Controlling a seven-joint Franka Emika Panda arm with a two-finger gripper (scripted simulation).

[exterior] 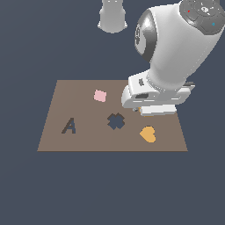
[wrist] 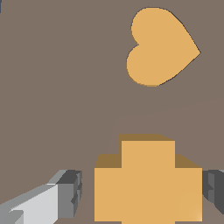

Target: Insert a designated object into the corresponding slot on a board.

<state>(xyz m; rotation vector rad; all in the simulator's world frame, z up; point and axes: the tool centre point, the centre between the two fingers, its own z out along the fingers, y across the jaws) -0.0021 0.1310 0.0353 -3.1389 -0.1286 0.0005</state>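
Observation:
The designated object, an orange cross block [wrist: 148, 183], lies on the brown board [wrist: 57, 87] between my gripper's [wrist: 144, 194] two fingers. One finger [wrist: 65, 197] stands a small gap away from the block; the other finger [wrist: 215, 190] sits right at its opposite side. The gripper is open around the block. In the exterior view the gripper [exterior: 145, 110] is low over the board [exterior: 88, 140], hiding nearly all of the block. The slot [exterior: 116, 121], a dark cross cutout, lies toward the exterior view's left of the gripper.
An orange heart block [exterior: 148, 134] [wrist: 159, 46] lies on the board close to the gripper. A pink square block [exterior: 100, 96] and a dark A-shaped cutout [exterior: 69, 126] are farther off. A grey cylinder [exterior: 113, 17] stands beyond the board.

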